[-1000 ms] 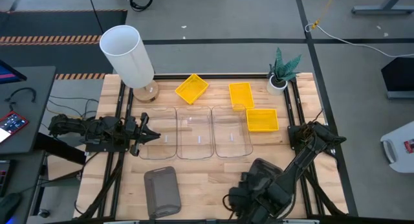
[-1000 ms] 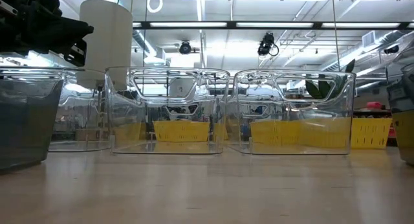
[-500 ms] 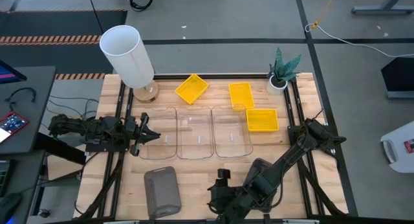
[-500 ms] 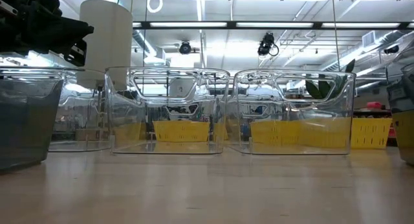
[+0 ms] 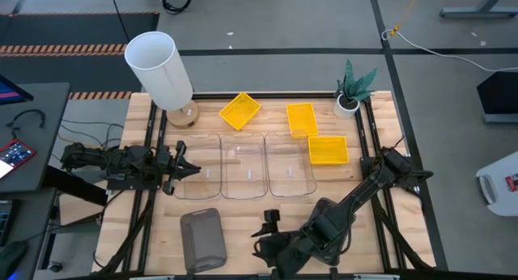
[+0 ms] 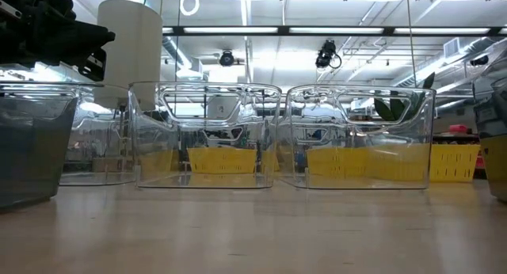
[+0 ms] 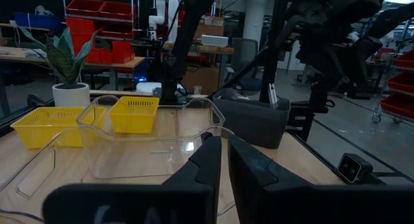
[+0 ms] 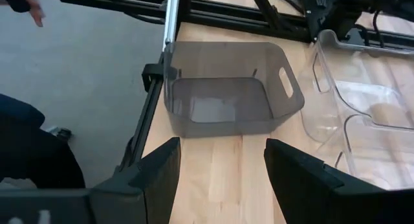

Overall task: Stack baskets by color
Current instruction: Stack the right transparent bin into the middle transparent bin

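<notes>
1. Right gripper (image 5: 269, 230) hangs well above the near edge of the table, jaws spread wide, empty. Straight ahead of it, near but apart, sits the dark grey basket (image 8: 229, 88), its open mouth up.

2. Grey basket in the high view (image 5: 202, 239): long axis runs from the near table edge toward the far one, so one long wall faces the right gripper. A slot handle shows in one end wall; a thin rim all round.

3. Handling, judged: thin moulded plastic, light, fairly stiff, smooth and probably slippery. Walls may flex under a hard pinch. Best hold looks like one jaw inside and one outside the rim of the wall facing the gripper, or at the slot handle. It looks like a single basket.

4. Left gripper (image 5: 188, 168) is at the left end of the clear row, fingers (image 7: 213, 160) nearly together, empty, above the nearest clear basket (image 7: 152, 136).

5. Clear baskets (image 5: 247, 167): three side by side beyond the right gripper, long axes near-to-far. Light, glossy, edges hard to read.

6. Yellow baskets (image 5: 312, 134): three, farther still, past the clear row, unstacked, each turned a different way.
</notes>
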Controlling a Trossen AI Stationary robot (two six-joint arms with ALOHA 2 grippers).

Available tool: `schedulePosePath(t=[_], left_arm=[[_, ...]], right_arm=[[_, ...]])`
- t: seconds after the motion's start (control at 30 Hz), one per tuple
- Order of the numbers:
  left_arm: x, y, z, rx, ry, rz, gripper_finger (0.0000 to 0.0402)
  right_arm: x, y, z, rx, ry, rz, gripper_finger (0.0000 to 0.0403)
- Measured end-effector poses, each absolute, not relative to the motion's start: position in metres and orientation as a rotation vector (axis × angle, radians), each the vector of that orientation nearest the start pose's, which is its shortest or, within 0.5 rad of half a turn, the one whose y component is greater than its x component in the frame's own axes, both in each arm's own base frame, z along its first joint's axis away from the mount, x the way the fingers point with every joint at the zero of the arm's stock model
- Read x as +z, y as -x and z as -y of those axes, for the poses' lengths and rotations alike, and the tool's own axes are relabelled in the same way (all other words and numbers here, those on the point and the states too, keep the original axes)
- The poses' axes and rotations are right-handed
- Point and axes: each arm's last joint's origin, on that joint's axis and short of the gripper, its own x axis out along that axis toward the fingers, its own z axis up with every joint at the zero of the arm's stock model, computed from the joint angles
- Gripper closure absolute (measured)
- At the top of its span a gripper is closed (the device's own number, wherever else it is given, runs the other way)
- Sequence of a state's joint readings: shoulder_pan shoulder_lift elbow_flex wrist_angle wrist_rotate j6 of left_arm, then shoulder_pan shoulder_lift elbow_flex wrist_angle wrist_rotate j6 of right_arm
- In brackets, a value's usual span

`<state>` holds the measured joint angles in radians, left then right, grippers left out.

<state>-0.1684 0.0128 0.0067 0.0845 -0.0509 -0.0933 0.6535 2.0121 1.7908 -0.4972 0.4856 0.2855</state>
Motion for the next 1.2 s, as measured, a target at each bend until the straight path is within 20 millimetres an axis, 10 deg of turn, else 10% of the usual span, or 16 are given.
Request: schedulePosePath(t=[1.2], left_arm=[[0.183, -0.095, 0.014, -0.138, 0.461, 0.161, 0.0368]], right_arm=[[0.349, -0.343, -0.174, -0.050, 0.327, -0.727, 0.0175]])
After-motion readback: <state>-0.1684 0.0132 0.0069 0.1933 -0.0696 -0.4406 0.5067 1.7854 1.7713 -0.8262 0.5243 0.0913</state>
